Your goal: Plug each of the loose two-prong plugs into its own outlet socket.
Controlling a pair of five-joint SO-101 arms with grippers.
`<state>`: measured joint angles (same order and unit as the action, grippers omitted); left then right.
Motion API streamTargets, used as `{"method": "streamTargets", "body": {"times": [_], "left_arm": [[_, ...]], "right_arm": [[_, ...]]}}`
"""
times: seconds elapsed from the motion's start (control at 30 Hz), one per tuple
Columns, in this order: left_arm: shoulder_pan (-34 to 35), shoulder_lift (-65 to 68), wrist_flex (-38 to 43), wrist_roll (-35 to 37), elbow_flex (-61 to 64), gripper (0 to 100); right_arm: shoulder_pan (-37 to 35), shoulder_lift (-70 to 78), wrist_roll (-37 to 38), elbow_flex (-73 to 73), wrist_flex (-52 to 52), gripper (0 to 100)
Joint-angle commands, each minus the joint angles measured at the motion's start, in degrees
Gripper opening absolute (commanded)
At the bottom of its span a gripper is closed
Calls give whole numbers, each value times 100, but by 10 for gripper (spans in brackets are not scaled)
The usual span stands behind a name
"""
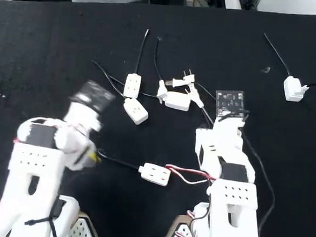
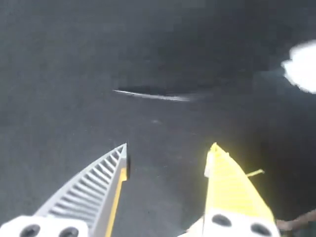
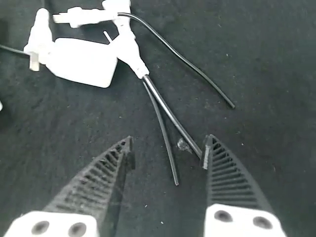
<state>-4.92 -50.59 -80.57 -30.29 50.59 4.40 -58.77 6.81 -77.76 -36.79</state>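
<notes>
Near the middle of the black table (image 1: 38, 45) lay a white cluster: three loose two-prong plugs (image 1: 182, 81), crowded against a white outlet block (image 1: 176, 101). Whether the leftmost plug was seated in the block could not be told. Two more outlet sockets (image 1: 131, 85) lay just left of the cluster, one beyond the other. A fourth socket (image 1: 155, 173) sat nearer, between the arms, on a black lead. A white adapter (image 1: 293, 89) lay well apart at the far right.

The right gripper (image 3: 169, 140) hung with its fingers spread wide and empty, and black cords (image 3: 168, 118) from a plug ran between its tips. The left gripper (image 2: 169, 148), likewise spread and empty, hung over bare cloth near a thin cable (image 2: 153, 94). Red and white wires (image 1: 186, 175) trailed beside the near socket. Dull black cloth covered the whole table, and a pale strip of room showed beyond its far edge.
</notes>
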Motion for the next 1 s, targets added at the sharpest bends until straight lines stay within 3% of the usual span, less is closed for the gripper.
{"method": "streamTargets", "body": {"times": [0.0,0.53,0.97], "left_arm": [[-971,0,211,-70,22,260],[-2369,2022,2514,220,391,260],[-2545,2593,3666,237,769,258]], "right_arm": [[105,-48,-53,48,132,215],[105,-48,-53,13,141,215],[114,-57,-53,31,141,215]]}}
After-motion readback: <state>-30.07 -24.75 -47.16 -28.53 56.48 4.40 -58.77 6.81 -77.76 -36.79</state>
